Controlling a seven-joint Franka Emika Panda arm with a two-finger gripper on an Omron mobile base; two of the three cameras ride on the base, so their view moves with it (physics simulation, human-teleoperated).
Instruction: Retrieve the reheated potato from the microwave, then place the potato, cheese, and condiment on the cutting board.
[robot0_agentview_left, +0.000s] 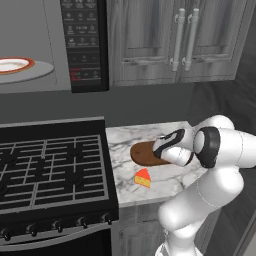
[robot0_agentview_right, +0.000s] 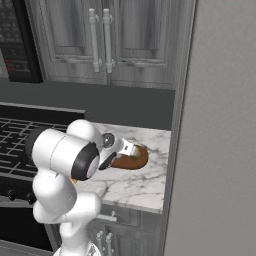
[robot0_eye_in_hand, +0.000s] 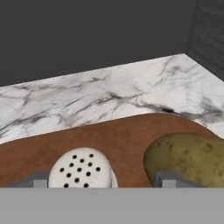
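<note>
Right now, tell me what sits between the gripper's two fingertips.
In the hand view, the condiment stands upright on the cutting board between the open gripper's fingertips; the potato lies beside it.

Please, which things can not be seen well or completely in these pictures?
- Condiment: hand view, lower part hidden behind the grey gripper body.
- Potato: hand view, cut off at the right edge.
- Cutting board: both base views, mostly behind the arm.
- Gripper: fingers barely show; grip unclear.
- Microwave: left base view, cropped.
</note>
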